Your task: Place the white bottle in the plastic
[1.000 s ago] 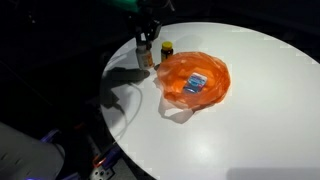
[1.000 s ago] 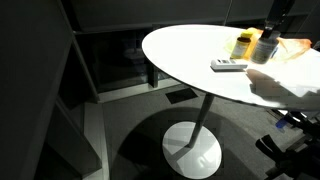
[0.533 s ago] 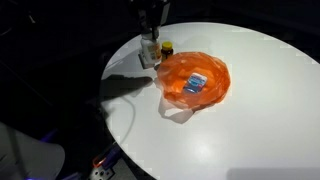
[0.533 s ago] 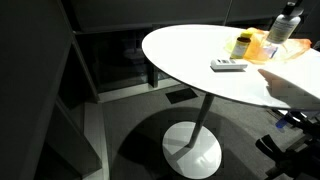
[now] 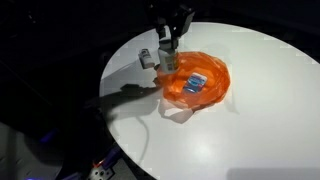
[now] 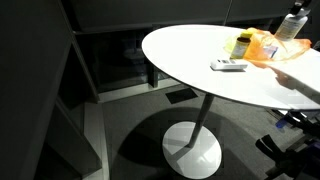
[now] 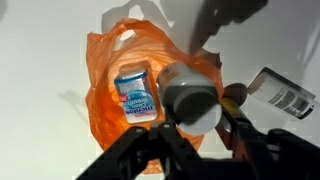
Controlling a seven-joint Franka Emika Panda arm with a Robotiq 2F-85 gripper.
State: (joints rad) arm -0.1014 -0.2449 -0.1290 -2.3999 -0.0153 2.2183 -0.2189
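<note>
My gripper (image 5: 168,40) is shut on the white bottle (image 5: 167,58) and holds it in the air over the near edge of the orange plastic bag (image 5: 195,82). In the wrist view the bottle's round end (image 7: 192,95) sits between my dark fingers (image 7: 128,152), above the bag's rim (image 7: 105,95). A blue and white packet (image 7: 135,97) lies inside the bag. In an exterior view the bottle (image 6: 293,24) shows at the right edge above the bag (image 6: 266,43).
A grey remote-like object (image 5: 146,59) lies on the round white table (image 5: 240,120) beside the bag; it also shows in the wrist view (image 7: 283,92). A small yellow jar with a yellow lid (image 6: 241,45) stands next to the bag.
My gripper has lifted the white bottle off the table by the jar and carried it up and across toward the orange bag.
</note>
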